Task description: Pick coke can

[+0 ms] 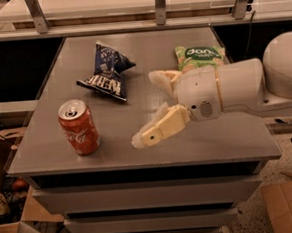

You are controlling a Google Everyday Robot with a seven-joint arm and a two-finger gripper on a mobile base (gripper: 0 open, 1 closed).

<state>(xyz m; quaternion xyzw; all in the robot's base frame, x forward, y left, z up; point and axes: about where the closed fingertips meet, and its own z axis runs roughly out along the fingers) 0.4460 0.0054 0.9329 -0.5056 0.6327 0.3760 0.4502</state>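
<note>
The coke can [79, 127] is a red-orange can with white script and a silver top. It stands upright near the front left corner of the grey table [223, 143]. My gripper [145, 110] reaches in from the right over the middle of the table, to the right of the can and well apart from it. Its two cream fingers are spread open with nothing between them. The lower fingertip [138, 140] points at the can's side.
A blue snack bag [108, 71] lies behind the can at the table's back left. A green snack bag [199, 57] lies at the back right, partly behind my arm. Cardboard boxes [287, 206] sit on the floor at both sides. Metal posts [161, 4] stand behind the table.
</note>
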